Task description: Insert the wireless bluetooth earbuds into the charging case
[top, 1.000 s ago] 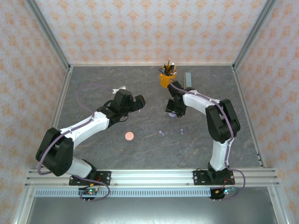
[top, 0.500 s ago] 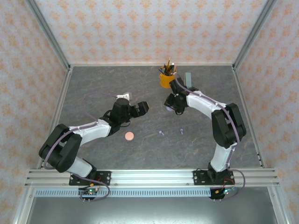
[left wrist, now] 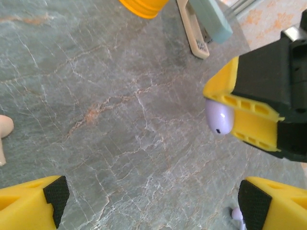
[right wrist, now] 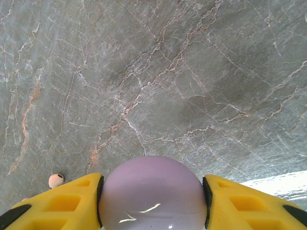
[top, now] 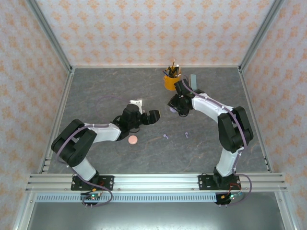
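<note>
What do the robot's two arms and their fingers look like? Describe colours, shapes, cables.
Both the left arm and right arm have white links, bulky black joints and thin lilac cables alongside. The fingers are yellow plastic with slotted cut-outs and black pads.

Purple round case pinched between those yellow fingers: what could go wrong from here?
The purple case is smooth and rounded. The right fingers pinch only its sides, apparently off the table, so it might slip out and drop. The open left fingers are close to it, so the two arms could bump. The purple earbuds lying on the table are tiny, and a nudge could send one skittering away.
</note>
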Robot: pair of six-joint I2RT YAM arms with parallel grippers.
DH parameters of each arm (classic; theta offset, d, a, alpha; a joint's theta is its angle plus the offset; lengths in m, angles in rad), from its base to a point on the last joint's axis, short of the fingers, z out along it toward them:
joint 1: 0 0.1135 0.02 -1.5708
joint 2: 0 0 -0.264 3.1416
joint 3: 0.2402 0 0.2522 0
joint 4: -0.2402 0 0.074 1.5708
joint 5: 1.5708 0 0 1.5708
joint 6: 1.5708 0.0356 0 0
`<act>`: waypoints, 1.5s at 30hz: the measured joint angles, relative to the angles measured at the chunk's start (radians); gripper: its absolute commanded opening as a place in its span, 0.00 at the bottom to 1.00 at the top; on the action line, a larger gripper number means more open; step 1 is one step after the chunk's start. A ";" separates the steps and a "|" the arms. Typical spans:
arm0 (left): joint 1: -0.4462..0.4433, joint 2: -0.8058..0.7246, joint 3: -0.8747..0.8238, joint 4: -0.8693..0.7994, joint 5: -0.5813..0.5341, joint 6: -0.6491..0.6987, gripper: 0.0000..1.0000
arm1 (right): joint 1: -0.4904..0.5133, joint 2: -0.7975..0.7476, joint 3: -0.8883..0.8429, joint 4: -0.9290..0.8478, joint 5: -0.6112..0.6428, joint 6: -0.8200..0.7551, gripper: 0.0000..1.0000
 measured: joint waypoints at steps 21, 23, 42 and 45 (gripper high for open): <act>-0.006 0.018 0.002 0.022 -0.048 -0.038 0.94 | 0.000 0.085 0.064 -0.277 0.077 -0.169 0.48; -0.006 0.018 0.003 0.022 -0.052 -0.042 0.94 | 0.000 0.105 0.064 -0.289 0.083 -0.180 0.48; -0.006 -0.020 0.016 0.022 -0.055 -0.061 0.94 | 0.048 0.167 0.086 -0.336 0.129 -0.224 0.59; -0.006 -0.033 0.016 0.022 -0.055 -0.061 0.94 | 0.048 0.167 0.086 -0.338 0.135 -0.228 0.62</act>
